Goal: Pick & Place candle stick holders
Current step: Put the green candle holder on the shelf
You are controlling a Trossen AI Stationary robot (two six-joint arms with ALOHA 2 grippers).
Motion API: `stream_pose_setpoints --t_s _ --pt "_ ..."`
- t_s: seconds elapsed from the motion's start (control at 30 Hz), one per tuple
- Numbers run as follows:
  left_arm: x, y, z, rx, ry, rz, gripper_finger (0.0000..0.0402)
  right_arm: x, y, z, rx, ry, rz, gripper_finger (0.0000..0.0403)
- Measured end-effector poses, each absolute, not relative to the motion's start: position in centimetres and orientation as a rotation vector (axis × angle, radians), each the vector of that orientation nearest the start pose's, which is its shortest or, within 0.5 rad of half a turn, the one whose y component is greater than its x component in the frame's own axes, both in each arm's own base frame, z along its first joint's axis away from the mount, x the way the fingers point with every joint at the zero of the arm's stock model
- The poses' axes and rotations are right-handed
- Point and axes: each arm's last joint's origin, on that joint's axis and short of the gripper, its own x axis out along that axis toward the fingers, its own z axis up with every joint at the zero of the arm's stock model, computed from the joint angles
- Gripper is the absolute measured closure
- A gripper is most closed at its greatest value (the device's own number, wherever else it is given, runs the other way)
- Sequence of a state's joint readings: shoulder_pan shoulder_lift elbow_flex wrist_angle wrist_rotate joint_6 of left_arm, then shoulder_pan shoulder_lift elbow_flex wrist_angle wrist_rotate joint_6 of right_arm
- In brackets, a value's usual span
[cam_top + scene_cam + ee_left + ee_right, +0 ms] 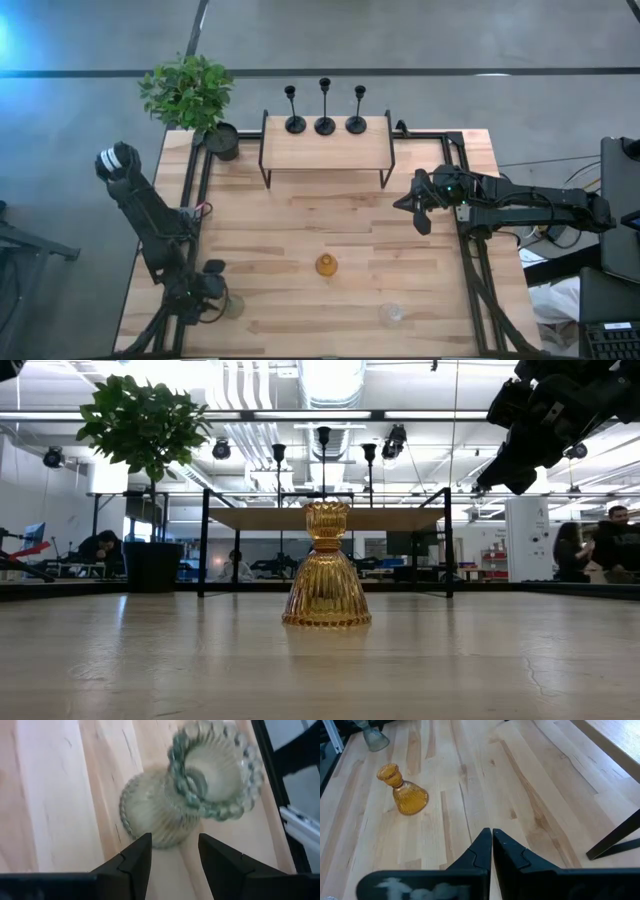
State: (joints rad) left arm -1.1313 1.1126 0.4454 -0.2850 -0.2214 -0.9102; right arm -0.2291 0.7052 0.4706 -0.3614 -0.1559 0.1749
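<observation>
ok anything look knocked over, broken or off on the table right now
Nothing stands out. The three candle stick holders stand upright in a row on the raised shelf, and the amber vase, clear vase and greenish vase all sit upright on the table. No spills or damage show.

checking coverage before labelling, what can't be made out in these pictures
- Candle stick holders: bases hidden in the low view by the amber glass vase and the shelf top.
- Greenish glass vase: partly covered in the high view by the left gripper; blurred in the left wrist view.
- Clear glass vase: too faint in the high view; cut off in the right wrist view.
</observation>
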Motion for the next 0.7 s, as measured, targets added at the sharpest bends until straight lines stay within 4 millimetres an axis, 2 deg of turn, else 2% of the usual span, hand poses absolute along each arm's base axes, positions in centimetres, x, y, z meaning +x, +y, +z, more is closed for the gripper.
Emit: stream_pose_setpoints --t_s 0.53,0.7 --pt "9.31 -17.6 16.54 -0.098 0.841 -0.493 0.0235 14.8 -2.99 22.2 0.284 0.578 -0.122 0.039" --pt "9.52 -17.25 16.34 -0.061 0.773 -0.404 0.0234 14.8 -2.99 22.19 0.284 0.578 -0.123 0.039"
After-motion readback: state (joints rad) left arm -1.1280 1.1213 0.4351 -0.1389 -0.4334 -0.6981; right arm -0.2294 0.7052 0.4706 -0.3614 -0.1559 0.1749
